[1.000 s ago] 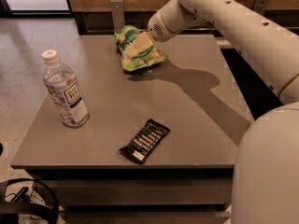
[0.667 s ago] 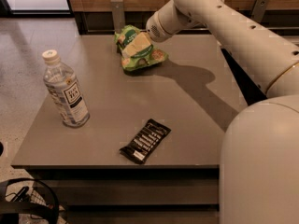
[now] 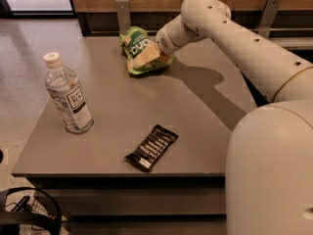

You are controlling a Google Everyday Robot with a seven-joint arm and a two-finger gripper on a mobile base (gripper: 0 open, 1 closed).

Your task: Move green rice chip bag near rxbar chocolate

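Note:
The green rice chip bag (image 3: 139, 50) lies crumpled at the far middle of the grey table (image 3: 205, 111), its white lettering facing up. My gripper (image 3: 155, 49) is open over the bag, at the end of the white arm that reaches in from the right. Part of the gripper is hidden by the bag and the wrist. The rxbar chocolate (image 3: 151, 147), a small flat black wrapper with white text, lies near the table's front edge, well apart from the bag.
A clear water bottle (image 3: 68, 94) with a white cap stands upright at the table's left side. A wooden wall with metal brackets (image 3: 123, 14) runs behind the table. The robot's white body (image 3: 271, 175) fills the lower right. A black wire basket (image 3: 29, 214) is at the lower left.
The arm's elbow has shifted left and closer to the camera. The gripper and the bag have stayed at about the same spot at the far middle of the table.

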